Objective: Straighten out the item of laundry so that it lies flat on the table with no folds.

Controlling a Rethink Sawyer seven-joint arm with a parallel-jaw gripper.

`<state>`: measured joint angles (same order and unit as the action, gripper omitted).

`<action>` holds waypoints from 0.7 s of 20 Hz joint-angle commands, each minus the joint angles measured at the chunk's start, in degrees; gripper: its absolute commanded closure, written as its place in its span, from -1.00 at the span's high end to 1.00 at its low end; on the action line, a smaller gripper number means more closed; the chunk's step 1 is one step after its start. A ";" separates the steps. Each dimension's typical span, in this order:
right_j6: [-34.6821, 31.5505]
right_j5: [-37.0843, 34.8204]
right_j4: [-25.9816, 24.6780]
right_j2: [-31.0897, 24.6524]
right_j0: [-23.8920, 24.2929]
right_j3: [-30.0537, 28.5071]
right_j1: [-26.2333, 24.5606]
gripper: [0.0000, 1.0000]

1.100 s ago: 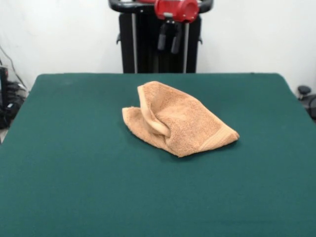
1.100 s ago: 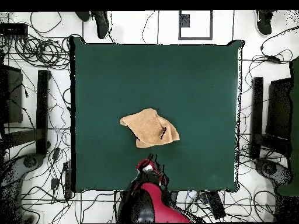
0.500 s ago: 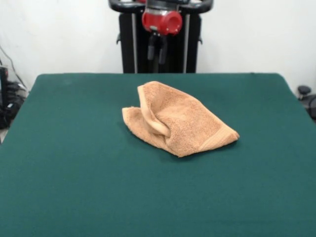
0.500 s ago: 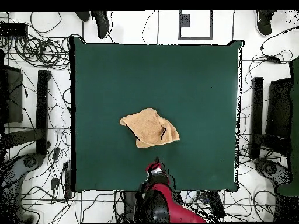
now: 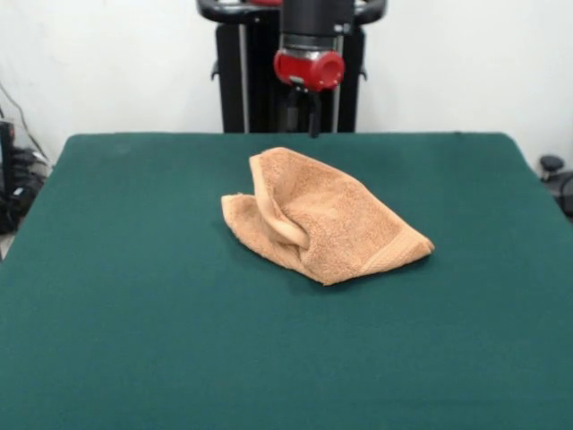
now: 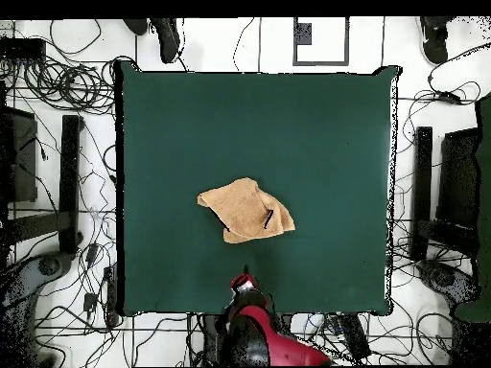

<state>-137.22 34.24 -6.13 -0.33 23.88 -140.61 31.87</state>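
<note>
One orange-tan terry towel (image 5: 324, 218) lies crumpled near the middle of the green felt table (image 5: 134, 313), well apart from every edge. It is not flat: a thick fold rises along its left part in the front view, curling over into a rounded roll, and the rest slopes down to a corner at the right, where a woven band runs beside the hem. From overhead the towel (image 6: 245, 210) reads as a lopsided, roughly four-cornered shape with dark creases across it (the care label cannot be made out in either view).

The gripper (image 5: 304, 115) hangs under the arm's red collar (image 5: 309, 69), over the table's far edge in the front view, clear of the towel and touching nothing. Its dark fingers (image 5: 314, 113) stand close side by side with only a thin gap, holding nothing. Overhead, the gripper (image 6: 244, 282) sits just inside the table's edge, below the towel in the picture.
</note>
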 commanded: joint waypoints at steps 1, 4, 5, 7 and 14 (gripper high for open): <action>-15.49 6.55 1.43 -7.74 -2.35 7.09 -7.34 1.00; -14.97 6.20 0.95 -8.60 -0.92 6.97 -7.31 1.00; -14.79 6.21 0.76 -8.77 -0.45 7.00 -7.40 1.00; -14.57 5.82 0.19 -9.28 0.81 6.91 -7.41 1.00; -12.82 1.65 1.66 -9.70 3.30 4.73 -1.69 1.00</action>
<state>-137.22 36.78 -6.66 -4.26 26.78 -140.60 26.53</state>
